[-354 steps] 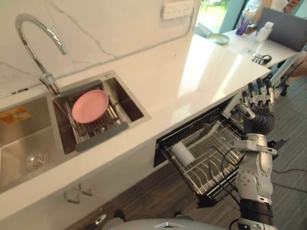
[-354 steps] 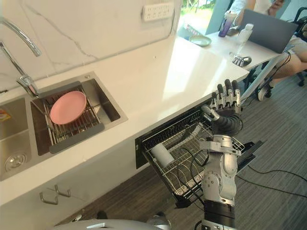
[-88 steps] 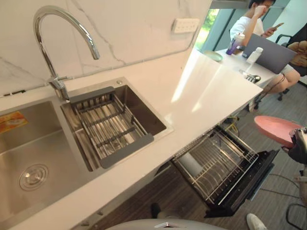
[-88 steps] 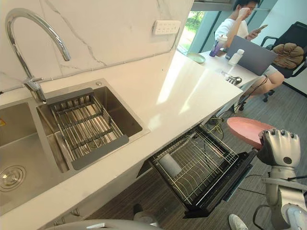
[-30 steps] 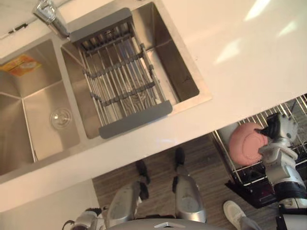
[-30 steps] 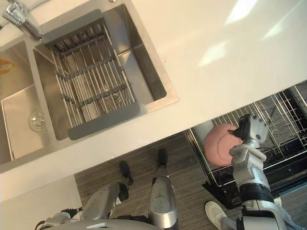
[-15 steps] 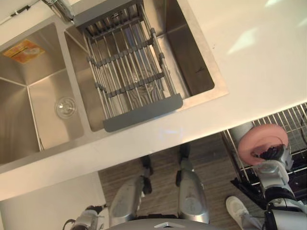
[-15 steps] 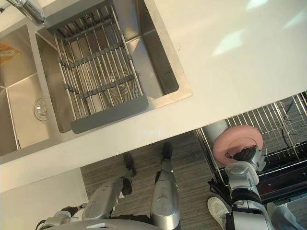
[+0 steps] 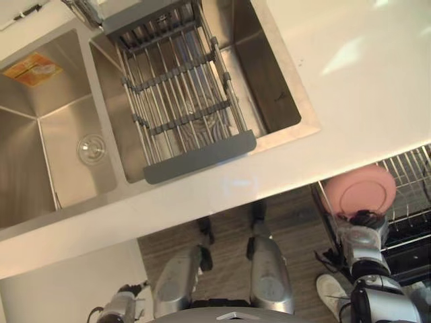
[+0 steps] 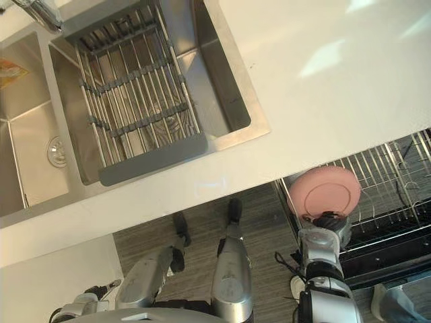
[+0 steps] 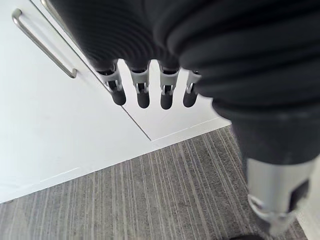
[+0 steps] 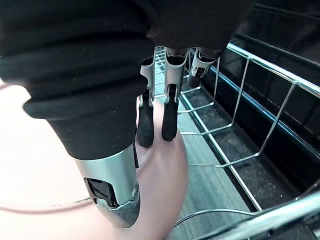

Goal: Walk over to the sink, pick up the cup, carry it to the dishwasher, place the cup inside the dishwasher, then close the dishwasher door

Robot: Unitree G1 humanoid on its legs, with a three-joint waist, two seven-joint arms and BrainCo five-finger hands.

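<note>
Hovering over the silver wire dishwasher rack (image 10: 394, 168), the right hand (image 12: 169, 120) is letting go of a round pink plate (image 10: 323, 192); the left hand (image 11: 150, 95) hangs with fingers straight.

Pink plate (image 9: 360, 190): lower rim covered by right hand (image 10: 328, 223) in eye views. In right wrist view plate runs off frame edges, much of its face behind hand's dark cover and thumb. How plate sits among rack wires: cannot tell.
Dishwasher rack (image 10: 390, 175): inner part hidden under worktop (image 9: 350, 87) edge, outer part cut by frame.
Tap (image 10: 37, 12): base only, rest off top edge.
Left sink basin (image 9: 40, 155): cut at frame edge.
Sticker (image 9: 34, 67) in that basin: print too small to tell.
Pale object (image 10: 396, 301) at frame corner: cut off, cannot identify.
One of two cabinet handles: upper end off frame.
</note>
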